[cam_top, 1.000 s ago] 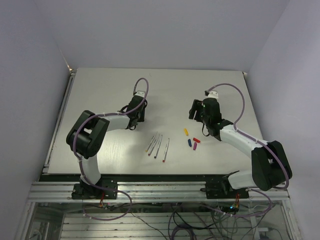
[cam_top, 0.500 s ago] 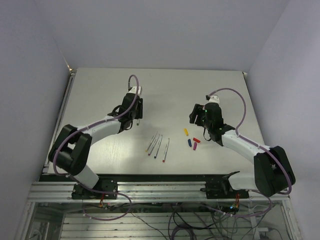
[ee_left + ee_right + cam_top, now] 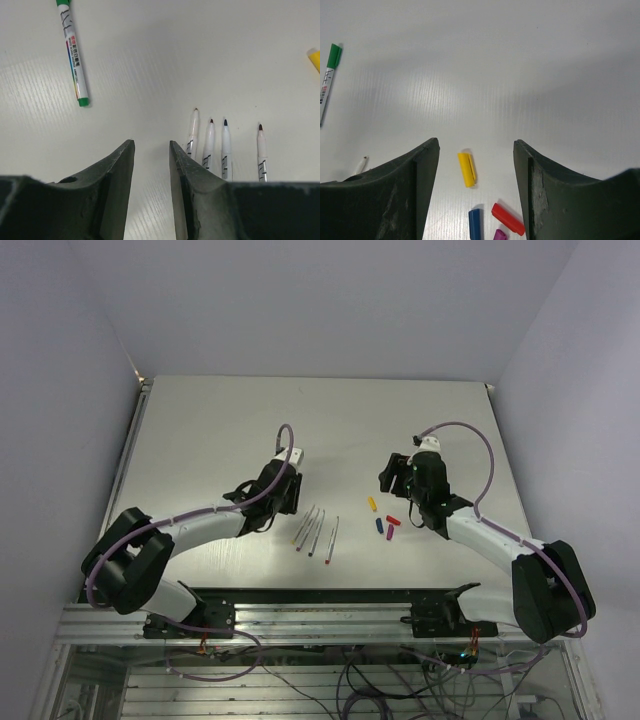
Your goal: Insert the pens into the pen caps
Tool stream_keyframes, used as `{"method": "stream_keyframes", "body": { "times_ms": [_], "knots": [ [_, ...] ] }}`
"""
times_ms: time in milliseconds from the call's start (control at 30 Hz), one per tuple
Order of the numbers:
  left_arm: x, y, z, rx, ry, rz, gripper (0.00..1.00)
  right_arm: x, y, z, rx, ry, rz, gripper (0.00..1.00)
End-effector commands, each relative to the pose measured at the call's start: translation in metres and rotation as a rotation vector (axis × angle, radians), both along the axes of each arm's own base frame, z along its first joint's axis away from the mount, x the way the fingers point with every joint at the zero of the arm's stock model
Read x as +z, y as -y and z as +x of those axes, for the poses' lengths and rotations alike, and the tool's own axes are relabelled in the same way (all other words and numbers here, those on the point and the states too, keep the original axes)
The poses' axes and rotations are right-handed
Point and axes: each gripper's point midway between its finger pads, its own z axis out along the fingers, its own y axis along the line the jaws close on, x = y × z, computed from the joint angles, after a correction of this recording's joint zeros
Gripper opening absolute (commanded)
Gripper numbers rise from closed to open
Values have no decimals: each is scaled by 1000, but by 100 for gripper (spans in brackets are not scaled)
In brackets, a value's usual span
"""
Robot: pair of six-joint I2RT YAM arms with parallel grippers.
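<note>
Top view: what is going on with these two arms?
They are capping marker pens. One thin white pen with green cap is already closed. Four uncapped white pens lie before the open left gripper. Small yellow, blue, red and purple plastic caps lie loose near the open right gripper. Neither holds anything.

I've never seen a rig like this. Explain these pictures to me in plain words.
Two robot arms are bolted at a table's near edge. One picture looks down from above; two come from wrist cameras, each showing its arm's own fingers. The left end effector and the right end effector are open, holding nothing. On the table lie four uncapped pens, a green pen already capped, and loose caps: yellow cap, blue cap, red cap, purple cap.
</note>
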Motion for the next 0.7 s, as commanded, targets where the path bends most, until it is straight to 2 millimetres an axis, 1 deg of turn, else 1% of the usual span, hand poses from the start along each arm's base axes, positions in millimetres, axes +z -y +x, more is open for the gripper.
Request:
{"method": "stream_keyframes", "body": {
  "times_ms": [0, 200, 367, 533, 667],
  "knots": [
    [0, 5, -3, 1, -2, -21, 45, 5, -3, 1, 20, 31, 14, 61],
    [-6, 8, -2, -2, -8, -16, 44, 3, -4, 1, 19, 29, 16, 61],
    [-11, 7, 1, -3, -11, 15, 43, 3, -8, 2, 32, 24, 28, 61],
    [-14, 14, -2, -41, -21, 4, 41, 1, -9, 3, 37, 18, 33, 61],
    [-18, 24, -9, -90, -49, -7, 41, 0, -9, 1, 38, 16, 34, 61]
  ]
}}
